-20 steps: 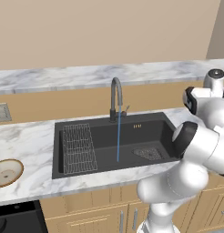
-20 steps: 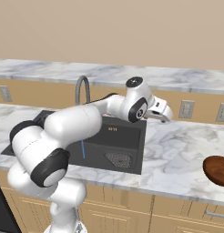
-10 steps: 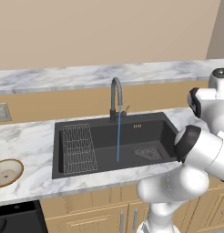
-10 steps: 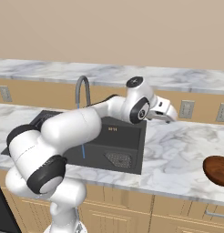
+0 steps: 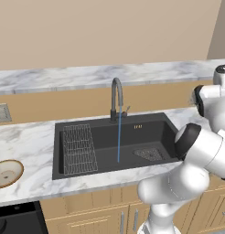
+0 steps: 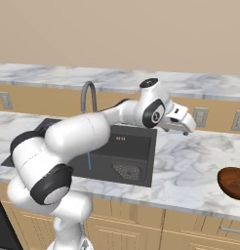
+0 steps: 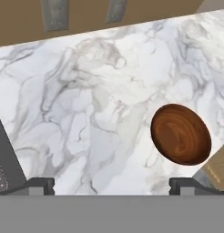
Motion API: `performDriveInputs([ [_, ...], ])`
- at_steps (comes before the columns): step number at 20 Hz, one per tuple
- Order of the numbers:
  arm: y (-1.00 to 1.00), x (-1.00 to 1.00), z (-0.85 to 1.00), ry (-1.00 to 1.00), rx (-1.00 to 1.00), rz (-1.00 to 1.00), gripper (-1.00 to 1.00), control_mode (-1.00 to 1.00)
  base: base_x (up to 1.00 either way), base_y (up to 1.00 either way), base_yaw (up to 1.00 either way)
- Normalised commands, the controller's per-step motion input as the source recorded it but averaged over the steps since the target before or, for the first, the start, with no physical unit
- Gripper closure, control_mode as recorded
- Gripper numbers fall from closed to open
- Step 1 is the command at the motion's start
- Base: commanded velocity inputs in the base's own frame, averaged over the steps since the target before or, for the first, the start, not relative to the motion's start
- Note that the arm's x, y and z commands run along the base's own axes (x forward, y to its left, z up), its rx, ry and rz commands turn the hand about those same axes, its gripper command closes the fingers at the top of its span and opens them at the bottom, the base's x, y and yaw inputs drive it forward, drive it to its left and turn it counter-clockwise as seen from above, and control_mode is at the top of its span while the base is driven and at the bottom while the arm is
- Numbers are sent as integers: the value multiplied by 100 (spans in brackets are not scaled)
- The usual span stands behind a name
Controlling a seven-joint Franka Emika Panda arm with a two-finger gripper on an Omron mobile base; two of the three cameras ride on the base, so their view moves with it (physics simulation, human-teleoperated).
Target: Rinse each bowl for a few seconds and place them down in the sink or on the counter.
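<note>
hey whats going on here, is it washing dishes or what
Sort of. The tap is running into the black sink, but neither bowl is under it. The gripper is open and empty above the counter, right of the sink, facing the reddish-brown bowl. The tan bowl sits on the counter left of the sink.

There were two bowls: one tan bowl (image 5: pixel 8 173) with a cream speckled inside and one glossy reddish-brown bowl (image 7: pixel 180 134). There was one black sink (image 5: pixel 153 123) with one gooseneck tap (image 5: pixel 116 98), one wire rack (image 5: pixel 79 148) and one mesh drain (image 5: pixel 149 154).
</note>
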Motion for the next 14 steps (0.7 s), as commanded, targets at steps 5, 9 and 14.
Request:
performDriveInputs([
  [5,-21,-13,2,5,6,-6,-100,-100,0,0,0],
  [9,-18,-12,1,6,3,-2,-100,-100,0,0,0],
  [14,-24,-15,0,3,-1,-1,-100,-100,0,0,0],
])
